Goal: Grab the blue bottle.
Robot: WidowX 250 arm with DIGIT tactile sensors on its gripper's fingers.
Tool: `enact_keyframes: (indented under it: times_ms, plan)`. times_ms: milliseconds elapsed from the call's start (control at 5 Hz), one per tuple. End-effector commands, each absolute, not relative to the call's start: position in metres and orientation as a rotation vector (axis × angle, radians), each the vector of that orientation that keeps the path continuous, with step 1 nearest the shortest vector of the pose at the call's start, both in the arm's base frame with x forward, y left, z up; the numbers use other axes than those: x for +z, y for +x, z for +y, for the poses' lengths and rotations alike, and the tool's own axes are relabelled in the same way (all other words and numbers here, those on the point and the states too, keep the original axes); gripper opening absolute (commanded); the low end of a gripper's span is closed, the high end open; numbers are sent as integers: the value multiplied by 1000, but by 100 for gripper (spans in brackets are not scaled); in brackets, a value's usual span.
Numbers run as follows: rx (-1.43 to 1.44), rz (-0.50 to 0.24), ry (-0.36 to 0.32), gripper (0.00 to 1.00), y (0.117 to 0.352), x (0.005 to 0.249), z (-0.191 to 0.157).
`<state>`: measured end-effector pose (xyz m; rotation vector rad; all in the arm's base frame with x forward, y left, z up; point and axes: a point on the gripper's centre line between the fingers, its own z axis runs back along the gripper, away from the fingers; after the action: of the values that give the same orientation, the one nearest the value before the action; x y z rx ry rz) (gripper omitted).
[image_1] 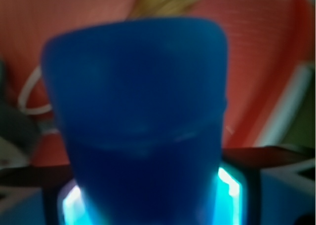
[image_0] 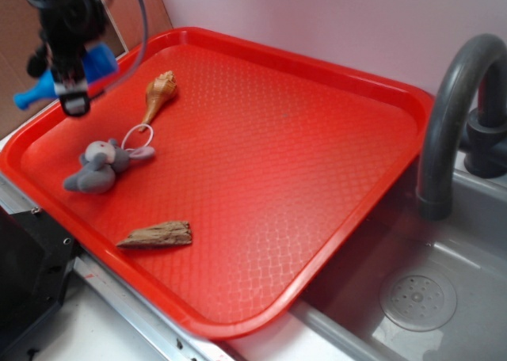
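blue bottle [image_0: 47, 81]: off the tray, in the air over the back-left corner, lying roughly level, narrow neck poking left; fills the wrist view [image_1: 138, 116], blurred.
gripper [image_0: 74, 92]: clamped on the bottle body, fingers plainly visible in front of it; grip sits toward the fat end, neck free.
step: grasp looks made, lift looks under way.
doing it well: hold squeeze steady, no loosening; rise straight, slow; smooth round plastic likely to slip or twist if jerked.
red tray [image_0: 341, 234]: below, bare under the bottle.
seashell [image_0: 158, 92]: just beside the spot below the grip, near the ring cord.
plush mouse [image_0: 101, 167]: on tray, apart.
wood piece [image_0: 156, 235]: front, well apart.
faucet [image_0: 455, 115]: far right, no concern.
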<state>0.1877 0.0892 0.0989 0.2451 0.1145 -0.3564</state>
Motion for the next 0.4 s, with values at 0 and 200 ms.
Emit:
enact_keyframes:
  times_ms: [0,200]
  plan:
    - [131,-68,-6,0,200,197,73]
    - [183,-81,-41,0,211,205,56]
